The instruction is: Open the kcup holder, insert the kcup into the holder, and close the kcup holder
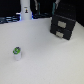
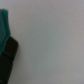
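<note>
The kcup, a small white pod with a green top, stands upright on the white table toward the exterior view's left front. The kcup holder, a black box with two handle recesses on its front, sits at the back right with its drawers pushed in. The wrist view shows mostly bare white table, with a teal piece above a black piece at one edge. These look like part of my gripper, with one teal fingertip showing. Neither the kcup nor the holder appears in the wrist view.
The arm's white base, with a blue light, stands at the back of the table. Dark clutter lines the far edge behind it.
</note>
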Controlling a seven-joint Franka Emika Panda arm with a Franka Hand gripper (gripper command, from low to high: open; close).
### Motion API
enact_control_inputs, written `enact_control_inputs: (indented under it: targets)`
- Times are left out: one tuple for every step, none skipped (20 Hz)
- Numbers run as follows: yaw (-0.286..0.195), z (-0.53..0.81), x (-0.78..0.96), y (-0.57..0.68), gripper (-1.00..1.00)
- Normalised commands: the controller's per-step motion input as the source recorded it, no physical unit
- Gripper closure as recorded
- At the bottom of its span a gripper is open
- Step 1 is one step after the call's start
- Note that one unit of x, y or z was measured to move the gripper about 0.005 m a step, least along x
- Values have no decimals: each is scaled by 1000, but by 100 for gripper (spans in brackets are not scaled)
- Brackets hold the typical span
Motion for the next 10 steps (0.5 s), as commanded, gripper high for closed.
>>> enact_control_inputs:
  targets:
    - [-178,31,-333,605,-100]
    - [-176,29,-334,622,-100]
    - [-178,22,-317,654,-100]
    - [-180,13,-297,667,-100]
    - [-181,7,-291,678,-100]
    - [-181,4,-286,686,-100]
    - [-181,4,-285,690,-100]
    - [-181,3,-284,691,-100]
    - [-181,2,-279,692,-100]
    - [-188,7,-254,693,-100]
